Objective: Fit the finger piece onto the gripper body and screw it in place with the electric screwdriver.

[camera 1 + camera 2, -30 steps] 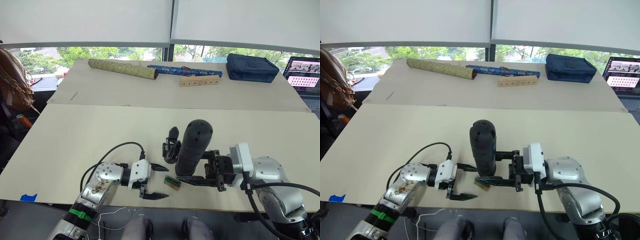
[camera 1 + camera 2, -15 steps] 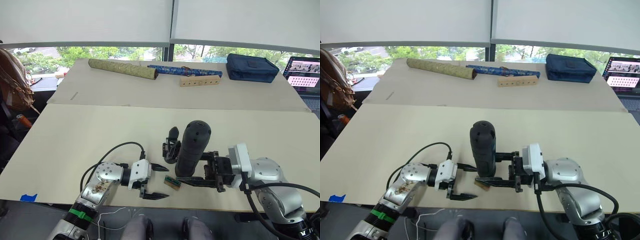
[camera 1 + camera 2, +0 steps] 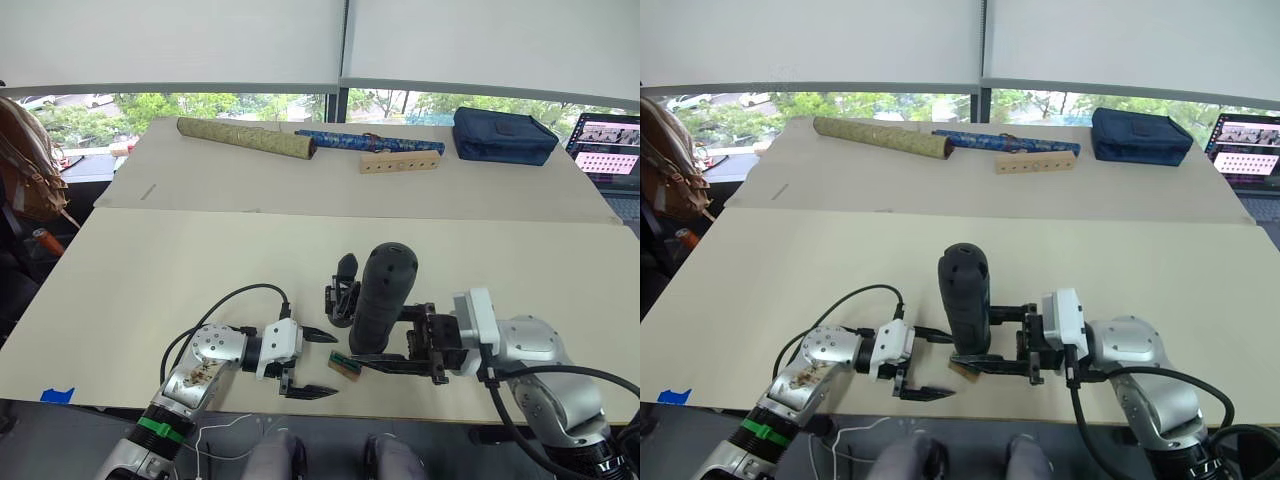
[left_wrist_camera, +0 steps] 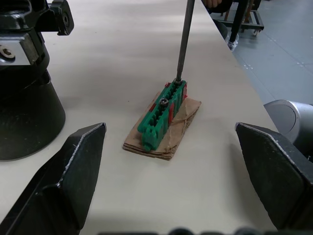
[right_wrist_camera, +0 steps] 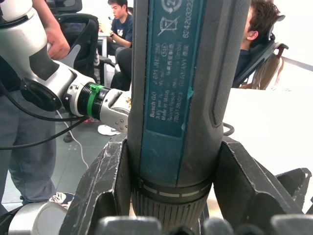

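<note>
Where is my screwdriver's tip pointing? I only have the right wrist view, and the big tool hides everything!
Observer: The screwdriver stands upright, and its thin metal bit comes down on the far end of a small green block that lies on a scrap of cardboard.
Operator: Is my other hand holding anything?
Observer: No. The left gripper is open and empty, with its fingers spread wide on either side of that block.
Operator: And where's the gripper body?
Observer: The gripper body sits on the table right next to the screwdriver, on the robot's left of it, with its pointed finger sticking up.
</note>
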{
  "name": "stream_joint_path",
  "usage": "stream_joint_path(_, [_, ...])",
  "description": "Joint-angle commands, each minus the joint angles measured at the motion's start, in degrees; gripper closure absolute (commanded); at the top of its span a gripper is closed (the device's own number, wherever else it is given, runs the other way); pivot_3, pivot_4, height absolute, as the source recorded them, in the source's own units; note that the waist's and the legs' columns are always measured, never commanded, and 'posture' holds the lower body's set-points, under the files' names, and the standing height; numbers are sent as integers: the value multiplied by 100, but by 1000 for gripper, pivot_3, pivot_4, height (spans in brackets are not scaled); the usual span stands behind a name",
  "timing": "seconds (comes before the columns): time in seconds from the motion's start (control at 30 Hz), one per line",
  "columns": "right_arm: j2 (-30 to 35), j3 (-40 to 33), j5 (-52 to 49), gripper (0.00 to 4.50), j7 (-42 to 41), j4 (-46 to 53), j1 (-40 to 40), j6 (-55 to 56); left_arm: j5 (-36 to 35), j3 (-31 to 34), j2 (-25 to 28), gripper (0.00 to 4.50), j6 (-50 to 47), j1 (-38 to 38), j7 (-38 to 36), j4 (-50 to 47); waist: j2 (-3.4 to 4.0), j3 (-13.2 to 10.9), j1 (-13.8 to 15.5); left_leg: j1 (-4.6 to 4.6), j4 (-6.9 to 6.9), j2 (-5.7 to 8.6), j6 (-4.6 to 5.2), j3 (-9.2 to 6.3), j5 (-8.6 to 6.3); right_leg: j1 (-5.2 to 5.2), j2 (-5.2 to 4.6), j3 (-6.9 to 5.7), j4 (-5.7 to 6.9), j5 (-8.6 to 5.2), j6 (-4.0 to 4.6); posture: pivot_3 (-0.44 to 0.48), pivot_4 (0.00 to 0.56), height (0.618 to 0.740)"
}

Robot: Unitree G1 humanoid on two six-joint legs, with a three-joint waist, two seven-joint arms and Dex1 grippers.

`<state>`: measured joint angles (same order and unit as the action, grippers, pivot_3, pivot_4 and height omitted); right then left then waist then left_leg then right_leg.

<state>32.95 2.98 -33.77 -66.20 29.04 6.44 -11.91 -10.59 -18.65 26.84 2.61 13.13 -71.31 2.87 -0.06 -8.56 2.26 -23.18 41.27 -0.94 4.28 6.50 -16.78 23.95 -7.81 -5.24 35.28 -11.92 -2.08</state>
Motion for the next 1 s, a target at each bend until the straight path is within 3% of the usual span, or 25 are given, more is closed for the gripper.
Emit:
stream_joint_path(0.03, [-32,-46,-50,2561,-6,114,102,242,91,-217,-33,0,-102,-123,15,127,0,0,0,0,0,0,0,0,0,0,0,0,0,0,0,0,150,740])
stream_joint_path(1.0, [-16,73,62,2561,8,-14,61,342,106,-198,-70,0,-47,-99,62,211,0,0,0,2,1,0,1,-1,-1,-2,-1,-1,0,0,0,0,150,740])
